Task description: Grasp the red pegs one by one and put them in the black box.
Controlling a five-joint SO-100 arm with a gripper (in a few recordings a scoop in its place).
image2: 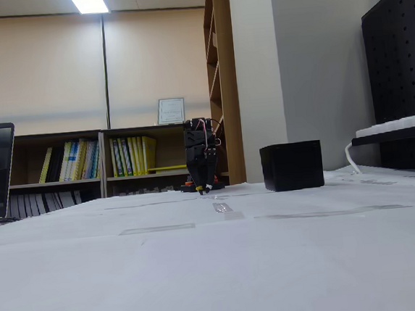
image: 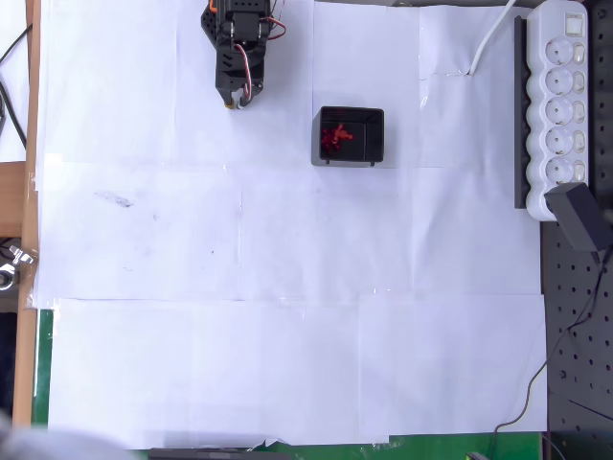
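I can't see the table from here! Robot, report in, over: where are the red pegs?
Gripper parked left of the black box, overhead view; open or shut unclear. Red pegs clustered inside box. None seen on the white paper. Nothing blocking.

No legible text; book spines (image2: 91,160) too small.

Arm (image: 238,38) folded at the top edge of the overhead view, pointing down. Gripper (image: 233,99) tip low — fingers look closed together, holding nothing.
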